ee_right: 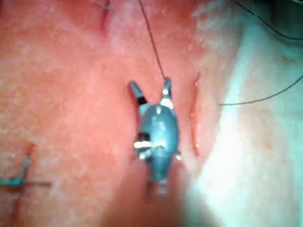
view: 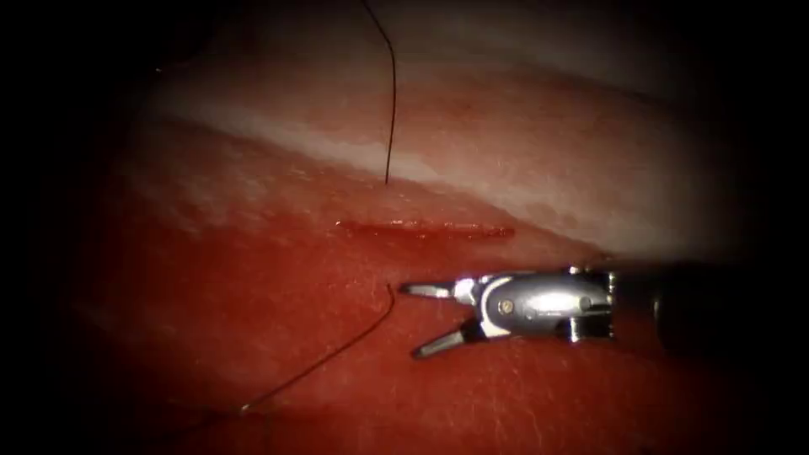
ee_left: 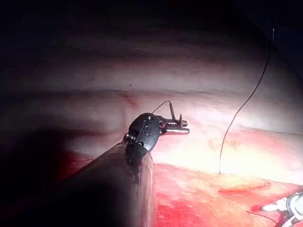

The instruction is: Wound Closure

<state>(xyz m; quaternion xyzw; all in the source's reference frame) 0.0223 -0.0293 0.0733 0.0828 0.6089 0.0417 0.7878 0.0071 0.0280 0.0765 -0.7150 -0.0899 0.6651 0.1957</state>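
Just below the cut [view: 425, 227], at the centre right of the endoscope frame, the right tool [view: 425, 318] lay over the red tissue [view: 253, 278] with its two jaws spread wide and nothing between them. Thread [view: 393, 101] ran down from the top centre of the frame and met the tissue just above the cut's left end; another strand lay on the tissue below the cut, trailing toward the lower left. Its upper end sat just beside the open jaws, apart from them. The needle could not be made out. In the left wrist view, the left tool [ee_left: 179, 124] hung above pale tissue, well apart from the cut, with a fine strand at its tip. Whether its jaws pinched that strand could not be told.
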